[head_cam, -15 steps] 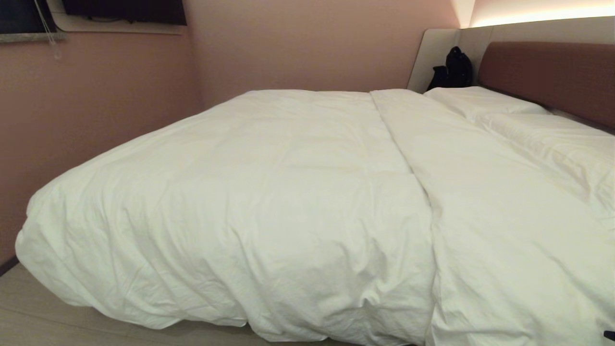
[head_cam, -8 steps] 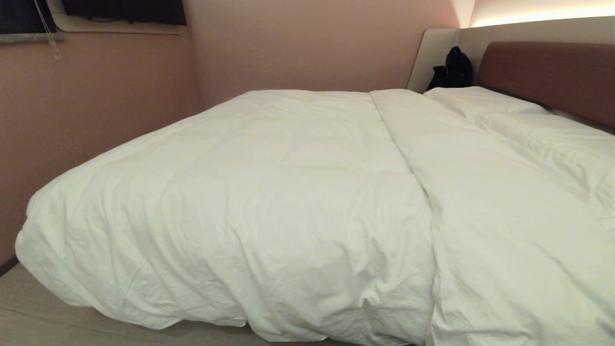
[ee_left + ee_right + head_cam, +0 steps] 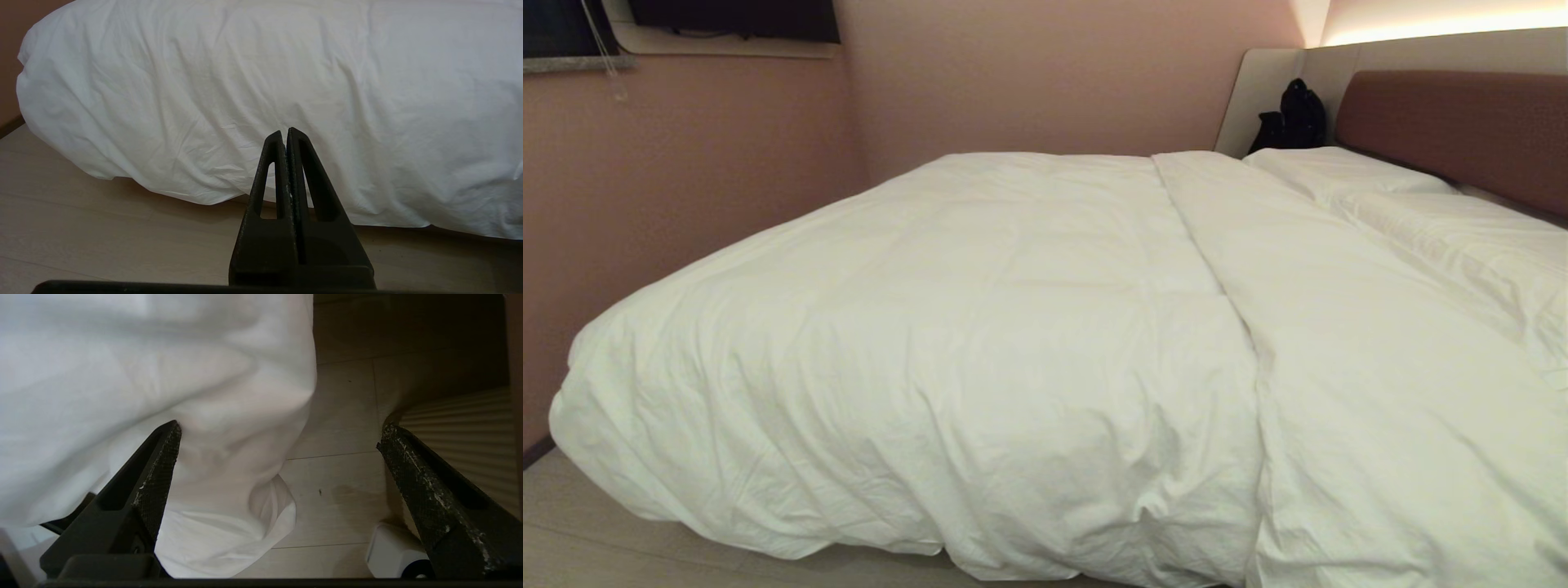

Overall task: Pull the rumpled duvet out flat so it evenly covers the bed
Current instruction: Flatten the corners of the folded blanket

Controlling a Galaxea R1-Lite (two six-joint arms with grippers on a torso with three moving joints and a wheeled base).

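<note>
From my head camera I see the bed (image 3: 1454,131) filling a small room with pinkish walls (image 3: 1045,82), its reddish-brown headboard in a pale grey surround at the far right corner. The duvet (image 3: 947,343) lies puffy and creased across the foot end and spills over the near edge toward the pale wood-look floor (image 3: 580,531); a seam runs between it and the flatter white cover toward the pillows (image 3: 1339,171). A black bag (image 3: 1294,114) sits at the far head corner. I can read no writing anywhere. My left gripper (image 3: 286,134) hangs low before the bed's near edge, fingers pressed together on nothing. My right gripper (image 3: 278,441) is spread wide, empty, beside hanging white fabric above the floor.
</note>
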